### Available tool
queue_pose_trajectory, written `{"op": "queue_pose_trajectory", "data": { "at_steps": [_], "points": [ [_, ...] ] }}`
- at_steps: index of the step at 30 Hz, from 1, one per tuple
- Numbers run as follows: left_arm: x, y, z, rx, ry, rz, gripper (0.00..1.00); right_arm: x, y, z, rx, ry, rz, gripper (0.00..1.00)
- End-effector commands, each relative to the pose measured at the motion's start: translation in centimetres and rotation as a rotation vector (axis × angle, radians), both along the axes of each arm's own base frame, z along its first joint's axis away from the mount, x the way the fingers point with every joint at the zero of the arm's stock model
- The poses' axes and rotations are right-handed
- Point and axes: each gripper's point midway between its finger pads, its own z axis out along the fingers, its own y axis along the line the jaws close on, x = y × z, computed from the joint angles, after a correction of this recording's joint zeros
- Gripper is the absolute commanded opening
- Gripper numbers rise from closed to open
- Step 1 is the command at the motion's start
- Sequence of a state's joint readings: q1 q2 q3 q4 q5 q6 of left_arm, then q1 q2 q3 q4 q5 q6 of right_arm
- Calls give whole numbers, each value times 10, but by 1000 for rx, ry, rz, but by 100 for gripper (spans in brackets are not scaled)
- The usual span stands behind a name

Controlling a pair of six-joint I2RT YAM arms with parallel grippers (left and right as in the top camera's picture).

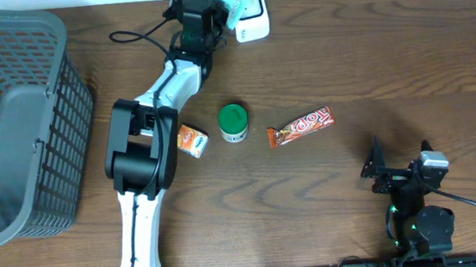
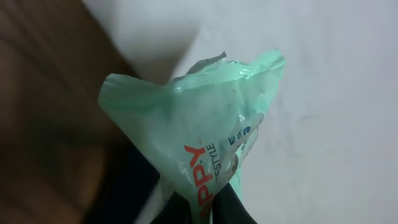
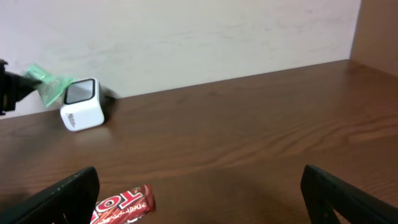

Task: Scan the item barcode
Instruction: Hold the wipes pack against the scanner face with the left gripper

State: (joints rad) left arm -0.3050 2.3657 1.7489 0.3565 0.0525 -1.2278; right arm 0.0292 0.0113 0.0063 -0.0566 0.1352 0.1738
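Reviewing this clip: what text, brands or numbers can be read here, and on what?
"OPPY." in red, cut off, on the green packet.
"STYLE" beside it, same packet.
"TO", rest unclear, on the candy bar.
Print on the white scanner and orange packet: too small to read.

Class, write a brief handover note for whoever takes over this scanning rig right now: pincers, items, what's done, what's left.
Left pincer: shut on the green packet, held up beside the white scanner at the far edge of the table.
Right pincer: open, empty, on the near side.
Lying mid-table: green-lidded tub, chocolate bar, small orange packet. Grey basket at the left.
Done: green packet is lifted and at the scanner.
Left: present its barcode; whether it has scanned cannot be told.
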Motion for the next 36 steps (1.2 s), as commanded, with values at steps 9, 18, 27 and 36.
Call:
{"op": "queue_pose_trajectory", "data": {
  "at_steps": [9, 18, 27, 36],
  "points": [
    [-1, -14, 16, -54, -19, 84, 7, -1, -4, 0, -11, 2, -18, 99],
    [-9, -12, 4, 17, 12, 181, 7, -1, -4, 0, -11, 2, -18, 99],
    [-9, 0, 1, 25, 11, 263, 7, -1, -4, 0, -11, 2, -18, 99],
    [-11, -7, -19, -43, 48, 295, 7, -1, -4, 0, -11, 1, -18, 99]
  ]
}}
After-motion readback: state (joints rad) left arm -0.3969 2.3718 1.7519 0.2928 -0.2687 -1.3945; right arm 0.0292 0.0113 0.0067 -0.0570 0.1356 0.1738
